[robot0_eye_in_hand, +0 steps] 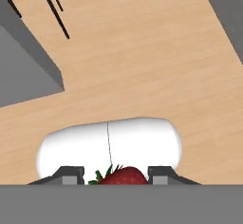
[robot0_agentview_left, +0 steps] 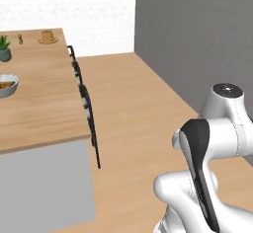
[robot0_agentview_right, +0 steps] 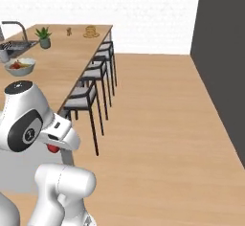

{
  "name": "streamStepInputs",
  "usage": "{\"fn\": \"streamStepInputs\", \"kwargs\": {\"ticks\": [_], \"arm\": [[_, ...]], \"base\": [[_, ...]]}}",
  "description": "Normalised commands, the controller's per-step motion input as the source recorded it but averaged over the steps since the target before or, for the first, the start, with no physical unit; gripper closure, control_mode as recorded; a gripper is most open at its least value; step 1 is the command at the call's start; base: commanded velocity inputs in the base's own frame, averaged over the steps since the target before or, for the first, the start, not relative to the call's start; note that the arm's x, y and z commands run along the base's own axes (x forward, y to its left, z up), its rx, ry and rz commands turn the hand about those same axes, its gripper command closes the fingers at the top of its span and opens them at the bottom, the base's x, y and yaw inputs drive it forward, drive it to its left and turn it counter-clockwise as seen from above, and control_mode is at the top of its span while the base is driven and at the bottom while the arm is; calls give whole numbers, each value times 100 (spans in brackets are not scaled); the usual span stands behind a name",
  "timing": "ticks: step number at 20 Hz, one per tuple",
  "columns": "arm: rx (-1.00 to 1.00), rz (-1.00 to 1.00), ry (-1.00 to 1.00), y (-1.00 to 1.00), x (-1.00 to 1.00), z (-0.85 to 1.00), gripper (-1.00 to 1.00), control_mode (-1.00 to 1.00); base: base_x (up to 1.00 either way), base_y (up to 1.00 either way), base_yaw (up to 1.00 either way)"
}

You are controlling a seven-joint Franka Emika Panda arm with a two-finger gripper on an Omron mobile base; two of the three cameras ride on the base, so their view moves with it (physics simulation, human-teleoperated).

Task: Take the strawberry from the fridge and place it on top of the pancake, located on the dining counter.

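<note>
My gripper (robot0_eye_in_hand: 117, 174) is shut on the strawberry (robot0_eye_in_hand: 124, 176), a dark-red berry with green leaves wedged between the two fingertips. In the right base view the strawberry (robot0_agentview_right: 53, 148) peeks out red under the hand, low and in front of the dining counter's near end. The pancake (robot0_agentview_left: 48, 37) (robot0_agentview_right: 90, 31) sits on a tan plate at the far end of the light-wood dining counter (robot0_agentview_left: 44, 108) (robot0_agentview_right: 67, 64), well away from the hand. A tall plain grey face (robot0_agentview_left: 197, 34) stands at the right; I cannot tell whether it is the fridge.
Black-framed stools (robot0_agentview_left: 85, 98) (robot0_agentview_right: 93, 79) line the counter's floor side. A bowl of food (robot0_agentview_left: 6, 85) (robot0_agentview_right: 20, 66), a potted plant (robot0_agentview_left: 4, 48) (robot0_agentview_right: 44, 37) and a small shaker (robot0_agentview_right: 69, 31) stand on the counter. Wood floor (robot0_agentview_right: 158, 124) stretches to the right.
</note>
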Motion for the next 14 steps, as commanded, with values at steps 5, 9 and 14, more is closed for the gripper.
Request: {"fn": "streamStepInputs", "kwargs": {"ticks": [5,9,14], "arm": [[0,0,0,0,0,0,100,100],[0,0,0,0,0,0,100,100],[0,0,0,0,0,0,100,100]], "base": [[100,-89,25],[100,-65,22],[100,-39,17]]}}
